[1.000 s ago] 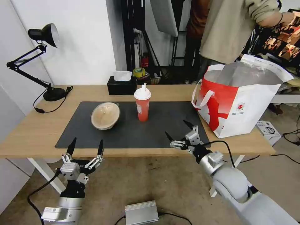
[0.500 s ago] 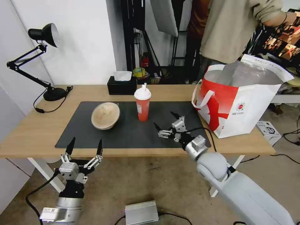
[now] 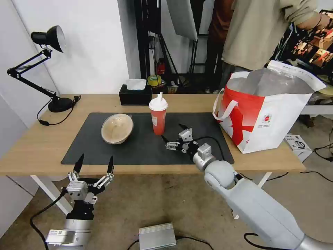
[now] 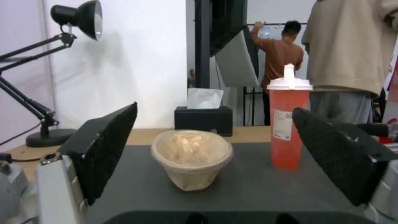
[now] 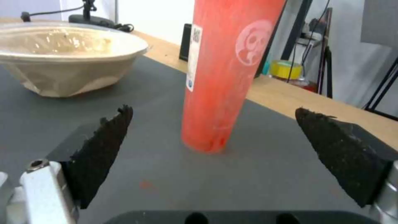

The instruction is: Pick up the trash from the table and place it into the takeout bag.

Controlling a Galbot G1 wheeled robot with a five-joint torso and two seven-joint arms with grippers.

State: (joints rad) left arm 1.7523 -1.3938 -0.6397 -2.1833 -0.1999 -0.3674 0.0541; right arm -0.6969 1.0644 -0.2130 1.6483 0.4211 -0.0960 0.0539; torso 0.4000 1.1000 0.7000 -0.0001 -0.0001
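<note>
Head view: the right claw (image 3: pixel 173 133) hangs spread just over the dark grey mat (image 3: pixel 104 149) at centre frame, its tips pointing at the foot of the red drink cup (image 3: pixel 158 119), close beside it but not touching. The beige bowl (image 3: pixel 117 128) sits left of the cup, and the takeout bag (image 3: pixel 270 118) stands open at the right end of the desk (image 3: pixel 34 146). The left claw (image 3: pixel 94 165) waits spread at lower left, below the desk's near edge.

Left wrist view: bowl (image 4: pixel 191 161) and cup (image 4: pixel 289 124) stand apart on the mat, the black tissue box (image 4: pixel 203 119) behind them.

Right wrist view: the cup's body (image 5: pixel 226 71) rises midway between the two spread pads (image 5: pixel 104 146), which is good centring. The grip should likely land above the narrow base, with the cup kept upright so the lid and straw stay on; closing gently seems wise, since a thin cup may buckle.
</note>
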